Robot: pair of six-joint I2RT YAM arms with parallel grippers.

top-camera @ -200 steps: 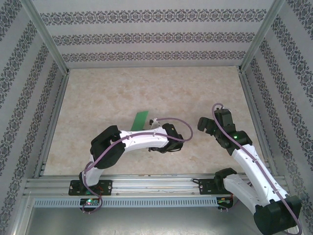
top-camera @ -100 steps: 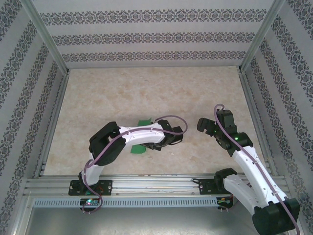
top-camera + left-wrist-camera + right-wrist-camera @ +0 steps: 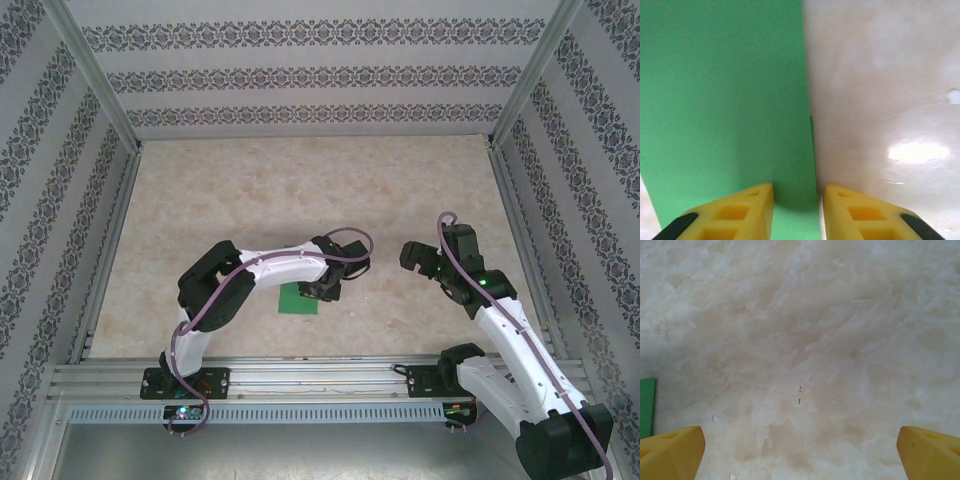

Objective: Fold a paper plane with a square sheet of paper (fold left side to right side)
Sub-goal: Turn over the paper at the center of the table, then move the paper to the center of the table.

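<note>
Bright green, the sheet of paper [image 3: 299,300] lies flat on the pale marbled surface [image 3: 250,190]. The left pincer [image 3: 318,290] stands just over the sheet's right edge. In the wrist view we see its yellow fingers [image 3: 740,212] only a narrow gap apart, with that edge showing between them and nothing clamped. The right pincer [image 3: 408,256] hangs well to the right of the sheet, spread wide and holding nothing.

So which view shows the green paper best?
Left wrist: the paper is large and close, its right edge sharp. Top external shows a small patch partly under the left arm; right wrist catches a sliver at its left edge.
</note>
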